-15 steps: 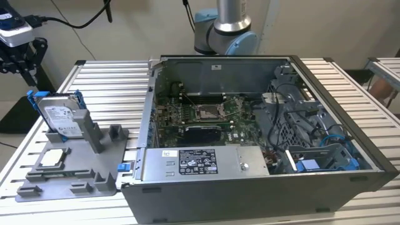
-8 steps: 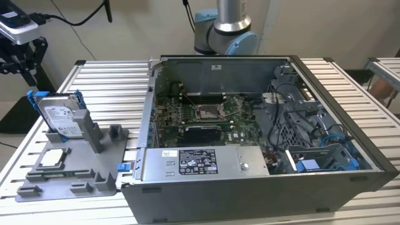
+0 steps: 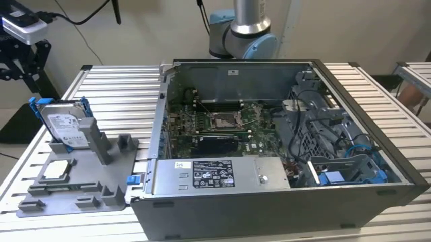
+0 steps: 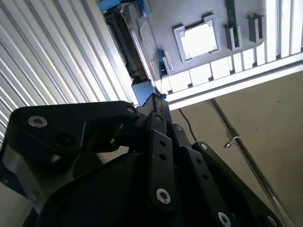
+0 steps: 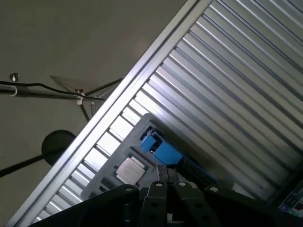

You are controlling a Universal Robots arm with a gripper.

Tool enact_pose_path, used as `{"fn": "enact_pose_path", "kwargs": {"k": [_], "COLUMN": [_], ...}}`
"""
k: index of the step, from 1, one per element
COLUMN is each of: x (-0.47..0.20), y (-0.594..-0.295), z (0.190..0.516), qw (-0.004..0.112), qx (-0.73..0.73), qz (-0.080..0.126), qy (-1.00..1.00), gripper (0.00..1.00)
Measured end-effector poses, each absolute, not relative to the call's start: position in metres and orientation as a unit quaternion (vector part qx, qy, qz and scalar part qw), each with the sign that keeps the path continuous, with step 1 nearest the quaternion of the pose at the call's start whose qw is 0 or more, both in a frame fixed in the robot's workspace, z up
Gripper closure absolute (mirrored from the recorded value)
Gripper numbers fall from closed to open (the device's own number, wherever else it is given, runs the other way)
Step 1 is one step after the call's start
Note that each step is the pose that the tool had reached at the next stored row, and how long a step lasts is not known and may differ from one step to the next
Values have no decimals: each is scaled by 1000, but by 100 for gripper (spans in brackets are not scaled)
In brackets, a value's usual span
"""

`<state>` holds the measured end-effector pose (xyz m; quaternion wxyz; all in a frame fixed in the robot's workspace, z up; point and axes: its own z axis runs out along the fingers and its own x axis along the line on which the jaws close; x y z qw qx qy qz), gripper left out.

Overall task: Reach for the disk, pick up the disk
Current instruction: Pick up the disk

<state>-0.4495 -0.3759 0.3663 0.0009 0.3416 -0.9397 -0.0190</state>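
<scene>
Ribbed aluminium slats form the table (image 3: 114, 85) on which all items are carried. Nearest the exterior camera, an opened computer case (image 3: 269, 201) is laid on its side, with a grey fixture (image 3: 74, 194) set just beside it on the exterior view's left. A small square chip (image 3: 57, 169) is seated flat in the fixture. Behind the chip, the disk (image 3: 64, 123) is held upright on edge in a fixture slot, with its label faced forward. In both wrist views the gripper (image 4: 155, 101) (image 5: 166, 182) is shown with its jaws drawn together on nothing, directed towards the disk's blue frame. Farthest back, the arm (image 3: 246, 30) is seen behind the case.
</scene>
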Motion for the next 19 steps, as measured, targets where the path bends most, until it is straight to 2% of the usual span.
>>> {"fn": "enact_pose_path", "kwargs": {"k": [19], "x": [-444], "y": [-376], "z": [366], "qw": [3], "qx": [461], "qz": [-19], "qy": [-887], "gripper": [100]}}
